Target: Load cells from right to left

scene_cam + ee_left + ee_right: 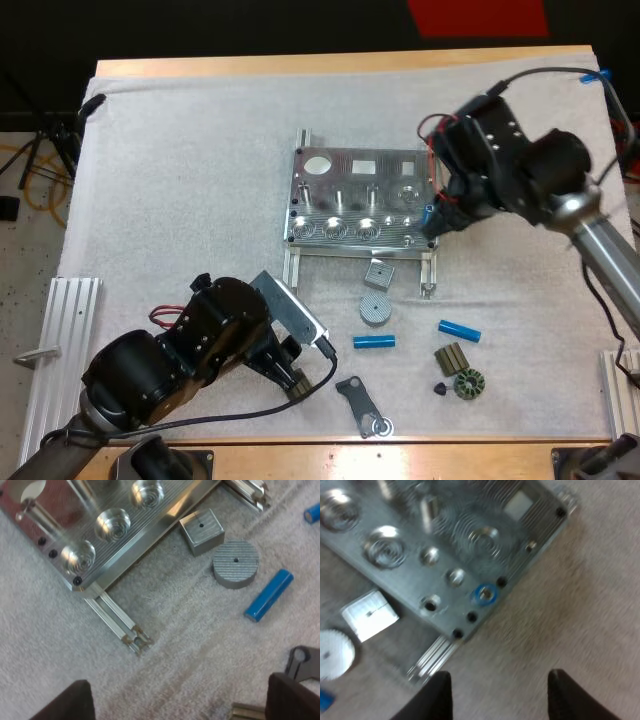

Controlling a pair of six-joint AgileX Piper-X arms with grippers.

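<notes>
The metal fixture [360,200] lies mid-mat. One blue cell [484,593] stands seated in a hole near the fixture's right front corner [428,213]. My right gripper [441,226] hovers just off that corner, open, and its fingers [427,700] hold nothing over bare mat [497,700]. Two blue cells lie loose in front of the fixture, one [373,341] nearer the middle and one [459,330] to the right. My left gripper [298,372] is open near the front of the mat [180,705], with the nearer blue cell [269,595] ahead of it.
A grey block [379,273] and a ribbed grey disc [374,308] sit in front of the fixture. A black bracket [362,405], a dark slotted part [451,357], a round gear-like part [468,384] and a small black cone [440,388] lie front right. Aluminium rails [60,340] flank the mat.
</notes>
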